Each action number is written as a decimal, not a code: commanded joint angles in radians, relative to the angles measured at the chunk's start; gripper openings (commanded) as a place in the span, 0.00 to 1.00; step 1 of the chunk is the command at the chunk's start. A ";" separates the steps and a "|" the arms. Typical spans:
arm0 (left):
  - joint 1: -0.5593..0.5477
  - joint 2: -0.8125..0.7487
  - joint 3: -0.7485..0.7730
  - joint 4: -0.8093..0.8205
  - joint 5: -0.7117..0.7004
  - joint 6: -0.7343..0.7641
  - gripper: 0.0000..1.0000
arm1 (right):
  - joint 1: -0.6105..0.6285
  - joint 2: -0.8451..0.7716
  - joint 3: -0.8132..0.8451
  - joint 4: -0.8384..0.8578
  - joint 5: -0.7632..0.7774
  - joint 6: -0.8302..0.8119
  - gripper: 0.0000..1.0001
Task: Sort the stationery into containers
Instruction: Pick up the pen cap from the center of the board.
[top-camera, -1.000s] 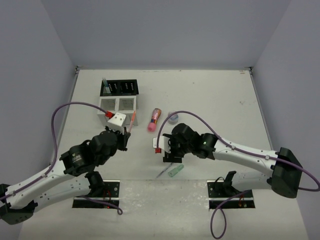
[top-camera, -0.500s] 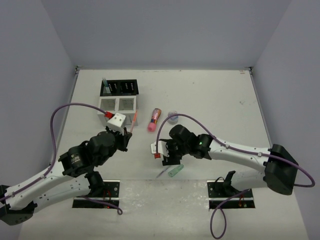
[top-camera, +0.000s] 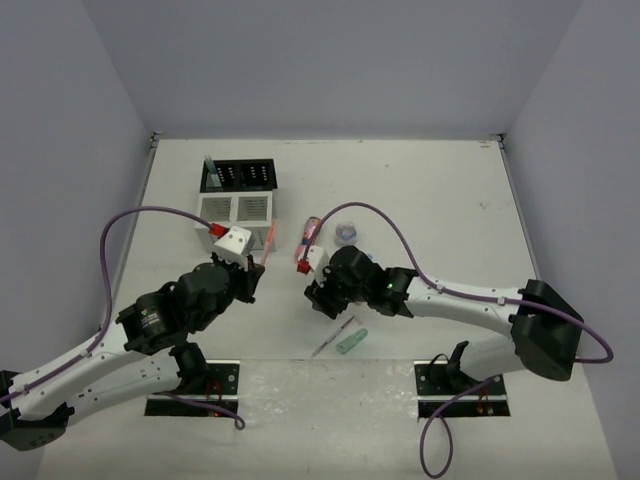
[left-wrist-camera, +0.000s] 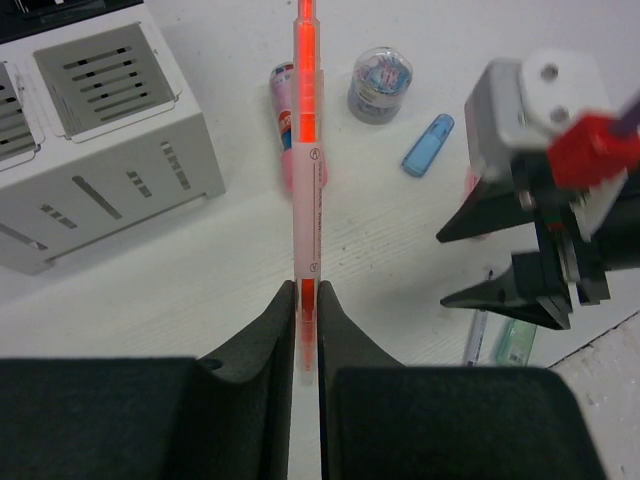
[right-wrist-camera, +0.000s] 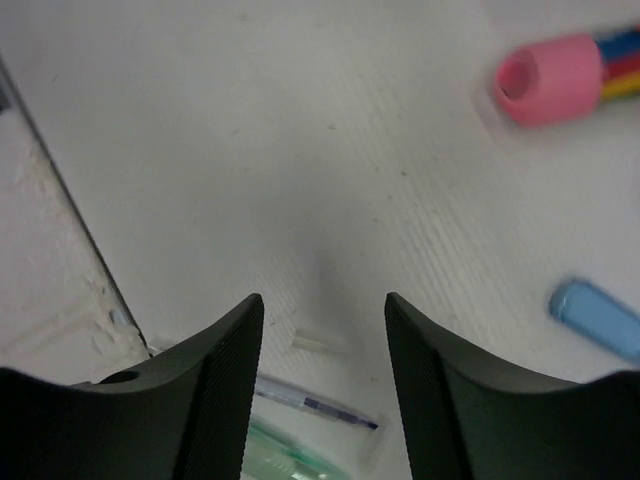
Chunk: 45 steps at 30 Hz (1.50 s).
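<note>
We see the right claw (top-camera: 316, 293) has swung left and farther from the arm bases across the bench (top-camera: 430, 190), ending just beside the pink patterned tube (top-camera: 310, 232). The thin grey pen (top-camera: 333, 338) and green capsule-shaped piece (top-camera: 352, 341) now lie clear behind it.

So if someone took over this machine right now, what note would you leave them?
Left end effector: shut on the orange pen, held short of the white box.
Right end effector: open and empty, above the table.
Done: one teal piece stands in the black rack.
Left to sort, all lying on the table: pink tube, blue capsule, small round tub, green capsule, thin pen, plus the held orange pen.
</note>
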 joint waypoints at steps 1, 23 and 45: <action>0.004 -0.003 -0.008 0.041 0.011 0.034 0.00 | 0.003 -0.039 0.059 -0.060 0.487 0.712 0.58; 0.005 -0.004 -0.011 0.050 0.048 0.045 0.00 | 0.115 0.232 0.292 -0.672 0.566 1.786 0.37; 0.005 -0.013 -0.015 0.060 0.077 0.051 0.00 | 0.130 0.386 0.365 -0.716 0.500 1.926 0.34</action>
